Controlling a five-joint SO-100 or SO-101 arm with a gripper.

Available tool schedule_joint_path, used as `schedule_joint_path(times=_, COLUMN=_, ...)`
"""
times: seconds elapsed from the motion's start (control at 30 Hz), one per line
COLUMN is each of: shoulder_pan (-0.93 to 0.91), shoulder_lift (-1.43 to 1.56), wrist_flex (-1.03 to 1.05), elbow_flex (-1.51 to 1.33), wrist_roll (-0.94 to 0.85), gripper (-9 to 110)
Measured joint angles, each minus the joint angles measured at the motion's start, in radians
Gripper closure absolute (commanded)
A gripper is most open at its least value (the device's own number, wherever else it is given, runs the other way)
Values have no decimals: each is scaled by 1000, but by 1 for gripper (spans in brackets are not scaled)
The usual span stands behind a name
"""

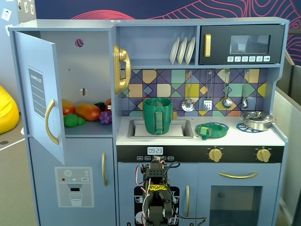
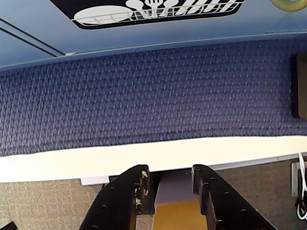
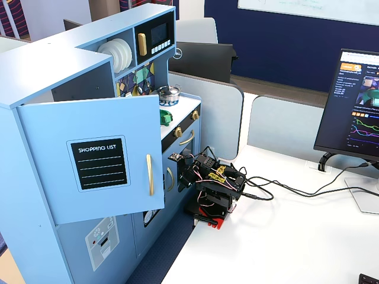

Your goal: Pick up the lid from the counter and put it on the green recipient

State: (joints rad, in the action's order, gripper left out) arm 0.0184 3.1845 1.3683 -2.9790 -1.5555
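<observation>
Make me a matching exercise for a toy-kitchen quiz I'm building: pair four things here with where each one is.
Things:
1. lid
2. green recipient
3. steel pot
4. white plates

Places:
A. on the shelf left of the microwave
B. standing in the sink
C. on the right-hand burner
D. on the counter just right of the sink

Pairs: 1-D, 2-B, 3-C, 4-A
</observation>
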Motion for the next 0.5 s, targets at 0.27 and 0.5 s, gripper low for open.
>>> schedule_joint_path(times=0.27, shoulder_pan=0, shoulder_lift=0, wrist_flex=0, elbow_flex=0, wrist_roll=0, gripper=101)
schedule_joint_path(times=0.5, shoulder_pan=14, shoulder_lift=0, wrist_flex=0, elbow_flex=0, wrist_roll=0, gripper=101)
